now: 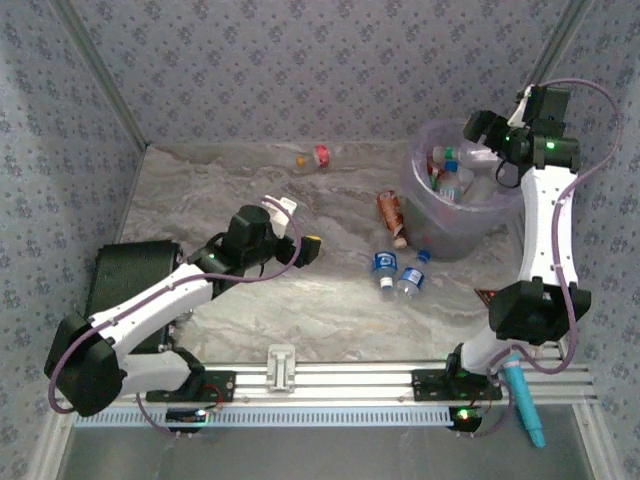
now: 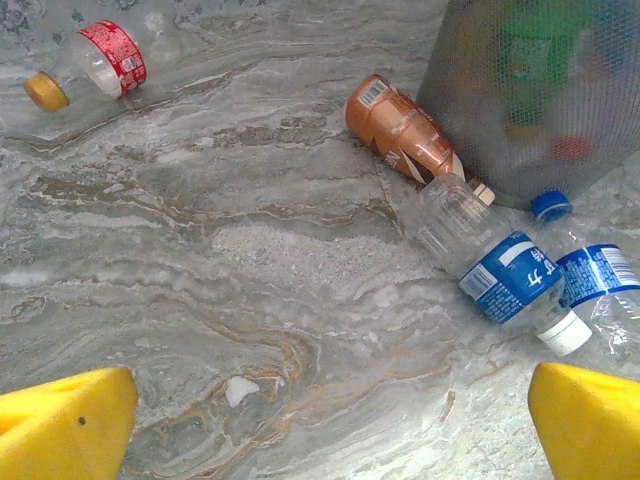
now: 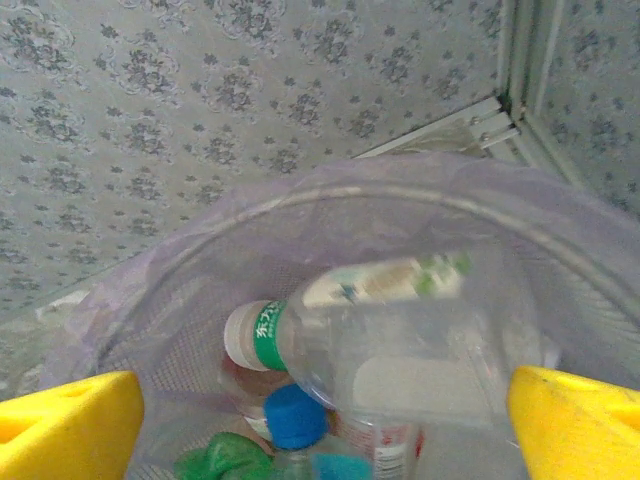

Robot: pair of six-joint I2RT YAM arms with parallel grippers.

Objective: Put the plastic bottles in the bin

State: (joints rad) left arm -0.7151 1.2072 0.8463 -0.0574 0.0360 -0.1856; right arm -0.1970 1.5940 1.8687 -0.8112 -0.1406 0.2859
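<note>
- Patterned grey wallpaper is enclosing a marble-veined worktop (image 1: 320, 320) on three sides.
- At the far right of the worktop, the bin (image 1: 425, 220) is standing near the right wall; it is translucent and is carrying a pale lilac liner.
- Over the bin's mouth, the right hand (image 1: 478, 135) is hovering. In the wrist view its yellow fingers (image 3: 70, 425) are standing wide apart and are gripping nothing.
- Below that hand, a clear bottle with a green label (image 3: 370, 330) and a white cap is lying inside the bin, on top of other bottles. One of these is showing a blue cap (image 3: 295, 415).
- Above the middle of the worktop, the left hand (image 1: 300, 232) is hanging well apart from the bin, its fingers (image 2: 65, 425) spread wide and empty.
- Just beside the bin's base, an orange-brown bottle (image 2: 400, 125) is lying on its side.
- In front of the bin, a white-capped blue-labelled bottle (image 2: 490, 265) and a blue-capped blue-labelled bottle (image 2: 600, 280) are lying side by side. The first is touching the orange-brown bottle's cap end.
- Alone at the far side of the worktop, a red-labelled bottle (image 2: 95, 62) with a yellow cap is lying well apart from the bin.
- Beside the right arm's base, a teal pen-like tool (image 1: 525, 405) is lying at the near edge.
</note>
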